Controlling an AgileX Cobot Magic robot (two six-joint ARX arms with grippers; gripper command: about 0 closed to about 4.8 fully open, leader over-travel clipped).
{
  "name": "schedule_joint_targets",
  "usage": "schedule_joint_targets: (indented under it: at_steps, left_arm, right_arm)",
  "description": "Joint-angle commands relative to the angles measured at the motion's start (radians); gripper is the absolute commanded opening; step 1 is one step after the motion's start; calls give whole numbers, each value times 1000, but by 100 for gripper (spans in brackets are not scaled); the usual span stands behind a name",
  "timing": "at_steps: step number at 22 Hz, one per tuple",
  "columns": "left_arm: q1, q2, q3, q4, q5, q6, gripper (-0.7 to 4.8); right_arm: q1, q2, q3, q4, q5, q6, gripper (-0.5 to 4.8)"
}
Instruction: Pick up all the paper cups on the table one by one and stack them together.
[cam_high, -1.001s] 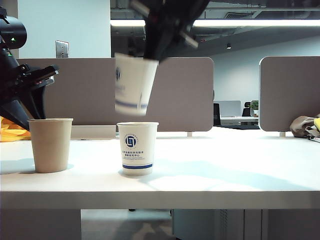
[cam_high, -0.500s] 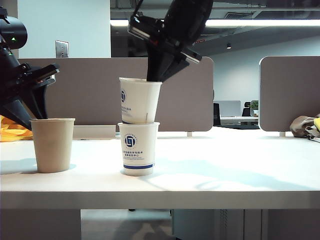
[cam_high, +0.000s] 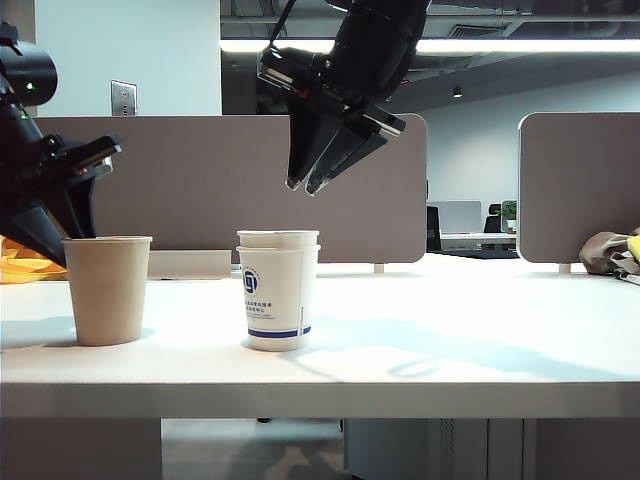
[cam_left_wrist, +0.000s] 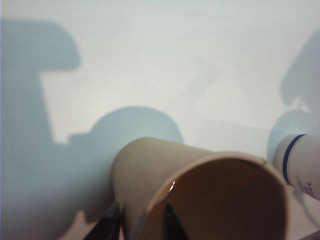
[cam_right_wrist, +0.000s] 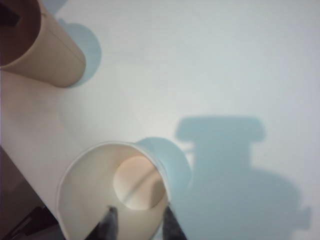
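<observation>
R gripper (cam_high: 305, 186): jaws apart, holding nothing, hanging in the air just above the white cup stack (cam_high: 279, 290). The R wrist view looks straight down into the stack (cam_right_wrist: 117, 192), fingertips (cam_right_wrist: 107, 220) either side of the rim w/o touching.

L gripper (cam_high: 65, 215): jaws apart, straddling the rim of the tan cup (cam_high: 106, 289), one finger (cam_left_wrist: 111, 225) outside the wall, the other inside. No squeeze visible; wall looks undeformed. Can't tell if the pads actually touch.

Cups: two white blue-band cups nested, upper one seated deep so only its rim shows above the lower one's rim. The stack stands upright near the table (cam_high: 450, 350) middle, close to the front edge. The tan cup stands upright on the table, to the stack's left in the exterior view, apart from it, not touching.

Step, my read: white pair done, R arm free. Tan cup is the last one, L arm set up to grab it. About two thirds through.

Next move needs: L jaws close on the tan cup wall, gently bc thin paper crushes; lift clear, carry over the stack, line up w/ the opening, lower straight. R arm prob needs to clear out from above the stack first, else the arms could collide.
</observation>
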Motion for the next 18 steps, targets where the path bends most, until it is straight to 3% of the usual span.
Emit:
schedule_joint_targets:
  at_steps: [1,6,8,13,16,18]
  left_arm:
    - [-3,10,5,13,18,-5,58]
    - [-3,14,5,24,17,-5,44]
    - [-3,14,5,24,17,-5,-2]
    - [-3,14,5,34,17,-5,-6]
    - [-3,13,37,-9,18,-5,-6]
    - [-4,11,123,-112,64,-5,-6]
  right_arm:
    - [1,-8,11,-11,1,1,130]
    - [0,-8,22,-51,6,0,130]
    - [0,-8,22,-56,6,1,130]
    - [0,-8,38,-74,7,0,130]
    - [-3,-9,95,-116,81,-5,131]
    - [-16,-14,141,-163,155,-7,131]
